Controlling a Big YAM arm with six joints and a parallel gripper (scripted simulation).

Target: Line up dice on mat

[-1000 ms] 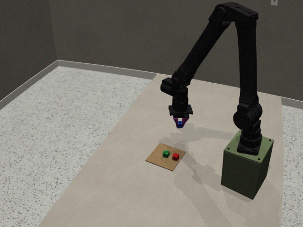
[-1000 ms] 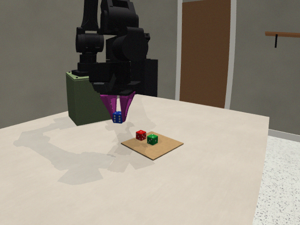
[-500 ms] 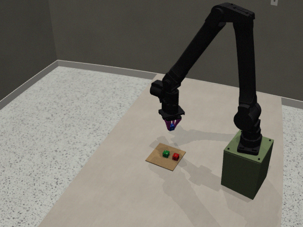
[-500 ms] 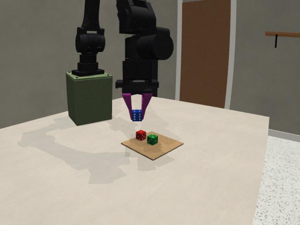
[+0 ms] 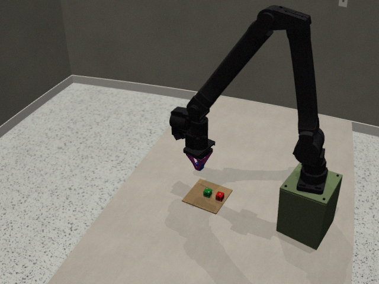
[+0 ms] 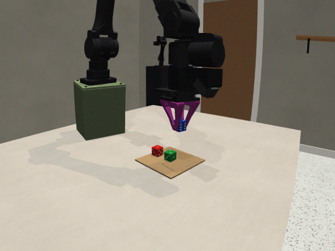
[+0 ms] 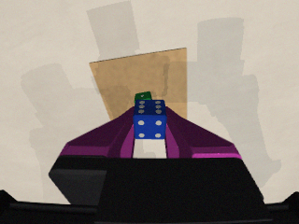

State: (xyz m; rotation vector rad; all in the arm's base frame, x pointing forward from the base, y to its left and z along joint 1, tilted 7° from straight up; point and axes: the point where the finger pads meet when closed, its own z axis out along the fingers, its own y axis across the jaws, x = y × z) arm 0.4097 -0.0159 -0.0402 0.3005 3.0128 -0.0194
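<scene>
My gripper (image 5: 199, 167) (image 6: 180, 127) (image 7: 149, 112) with purple fingers is shut on a blue die (image 5: 201, 167) (image 6: 181, 125) (image 7: 149, 119) and holds it in the air above the tan mat (image 5: 195, 200) (image 6: 178, 165) (image 7: 121, 77), over its far part. A red die (image 5: 219, 196) (image 6: 157, 150) and a green die (image 5: 208, 191) (image 6: 170, 155) (image 7: 143, 96) stand side by side on the mat, the red one nearer to the base. In the wrist view the green die peeks out behind the blue one and the red die is hidden.
The green base block (image 5: 307, 207) (image 6: 99, 107) carries the arm at one side of the beige table (image 5: 137, 244) (image 6: 81, 210). A speckled floor (image 5: 61, 137) lies beyond the table edges.
</scene>
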